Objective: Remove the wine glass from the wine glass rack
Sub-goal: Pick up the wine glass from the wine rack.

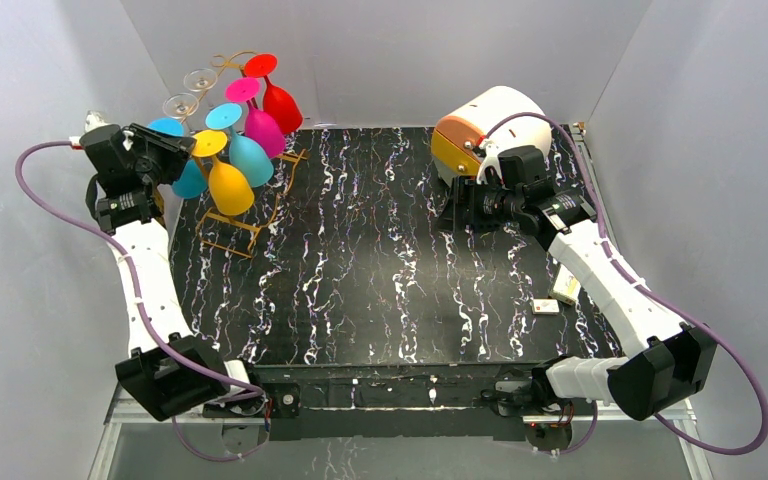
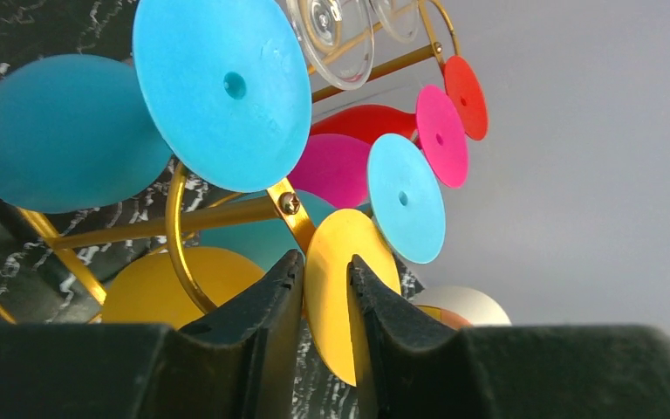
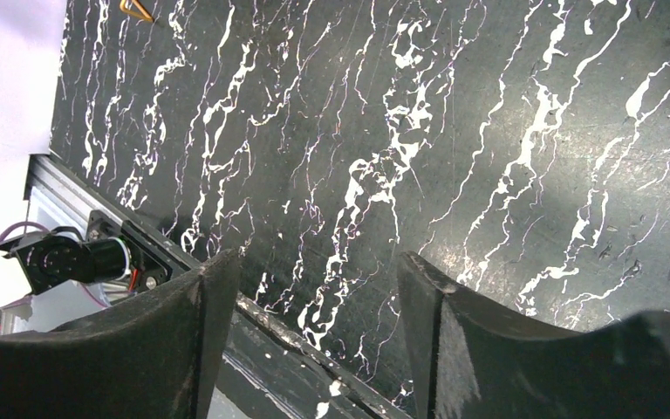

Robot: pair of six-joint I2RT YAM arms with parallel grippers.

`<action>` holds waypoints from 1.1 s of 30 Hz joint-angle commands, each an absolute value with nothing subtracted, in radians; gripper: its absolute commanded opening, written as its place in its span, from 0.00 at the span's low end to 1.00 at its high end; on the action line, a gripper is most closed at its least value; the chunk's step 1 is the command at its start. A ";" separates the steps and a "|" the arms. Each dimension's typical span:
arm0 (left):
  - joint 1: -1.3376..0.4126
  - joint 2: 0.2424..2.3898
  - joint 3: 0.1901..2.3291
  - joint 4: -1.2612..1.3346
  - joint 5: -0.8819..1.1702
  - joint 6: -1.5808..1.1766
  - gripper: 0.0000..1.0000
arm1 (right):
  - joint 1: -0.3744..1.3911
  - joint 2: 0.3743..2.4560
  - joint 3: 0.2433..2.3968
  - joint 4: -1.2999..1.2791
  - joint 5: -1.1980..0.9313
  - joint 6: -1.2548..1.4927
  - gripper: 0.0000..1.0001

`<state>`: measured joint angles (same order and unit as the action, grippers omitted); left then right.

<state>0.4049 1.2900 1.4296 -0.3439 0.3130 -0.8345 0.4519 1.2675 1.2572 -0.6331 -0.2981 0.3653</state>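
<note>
Over the far-left corner of the table point(image 1: 380, 290), the left gripper point(image 2: 324, 266) is closing on the foot of the yellow wine glass point(image 1: 230, 188), ready to slide it off the wine glass rack point(image 2: 140, 229). The right gripper point(image 3: 314, 271) hangs open, idle.

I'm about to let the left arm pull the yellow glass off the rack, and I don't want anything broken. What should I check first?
1. Left fingers closed on the yellow glass, at its foot: not yet, still closing.
2. Yellow glass free of the rack: not ok, it hangs from it.
3. Exit path clear of neighbours: cannot tell. A blue glass has its foot right beside the yellow one.
4. Right gripper out of the way: ok, open over the table, far from the rack.
5. Rack steady enough for a pull: cannot tell.
</note>
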 commanded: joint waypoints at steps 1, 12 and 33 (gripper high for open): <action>0.407 1.253 1.340 -0.363 0.359 -0.893 0.23 | 0.451 1.262 1.285 -0.614 -0.308 0.375 0.77; 0.410 1.232 1.286 -0.297 0.382 -0.940 0.20 | 0.452 1.255 1.287 -0.614 -0.284 0.381 0.81; 0.417 1.204 1.192 -0.215 0.396 -1.065 0.00 | 0.452 1.235 1.284 -0.607 -0.269 0.387 0.82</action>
